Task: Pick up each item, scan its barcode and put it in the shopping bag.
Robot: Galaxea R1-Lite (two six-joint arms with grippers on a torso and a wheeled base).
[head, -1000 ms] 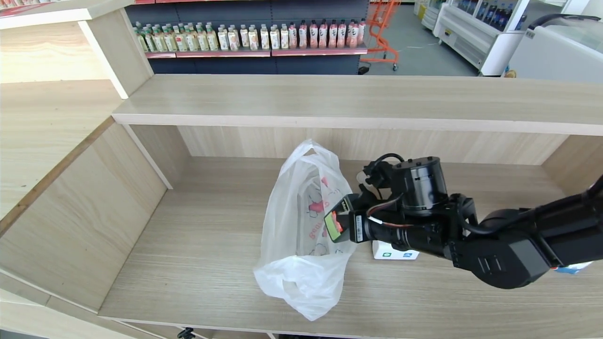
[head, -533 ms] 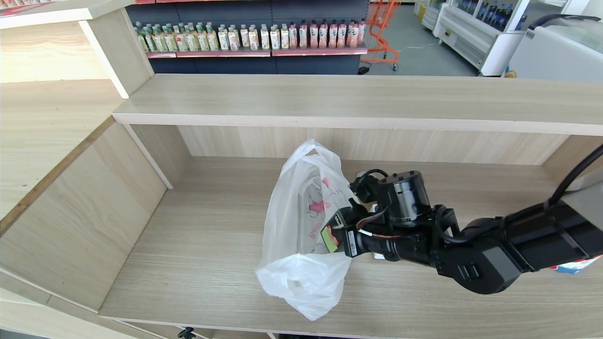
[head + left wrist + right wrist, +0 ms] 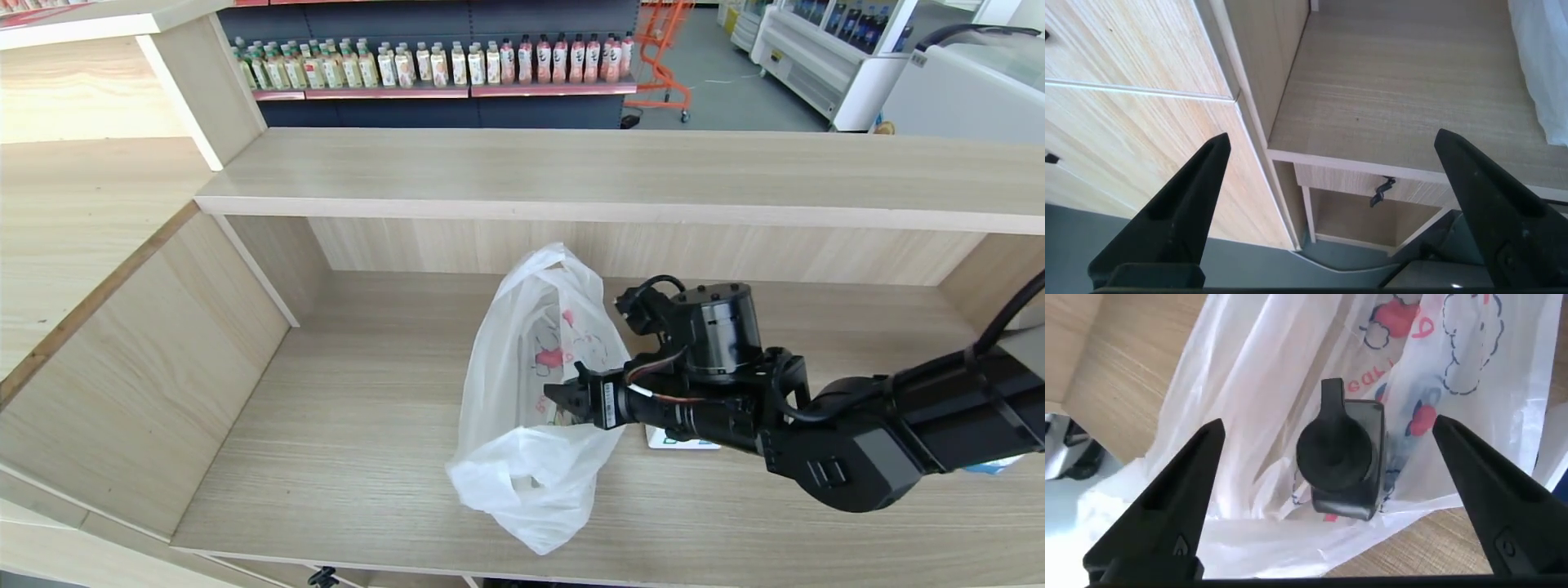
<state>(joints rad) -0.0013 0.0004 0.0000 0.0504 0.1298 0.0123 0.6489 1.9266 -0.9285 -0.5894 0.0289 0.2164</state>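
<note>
Your right gripper has its fingers spread wide, and they clasp nothing. Between them, apart from both fingers, a dark item with a round top sits among the white folds of the shopping bag. You cannot tell from here how deep in the bag it lies. In the head view the right arm comes in from the right, low over the counter, and its gripper is pushed against the bag's right side about halfway up.

The bag stands slumped near the middle of the counter. Its handles point up toward the back wall, its lower part bulges toward the front edge, and a red and pink print shows through the film.

Just behind the right arm's wrist a white box lies flat on the counter, partly hidden by the arm and just beside the bag. Farther right, under the arm's elbow, the corner of a blue-and-white item peeks out.

Your left gripper is also spread wide and holds nothing. It hangs off the counter's front left corner, with the bag's edge near the rim of its wrist view.

Beyond the counter's raised ledge, a store shelf carries a row of bottles.
</note>
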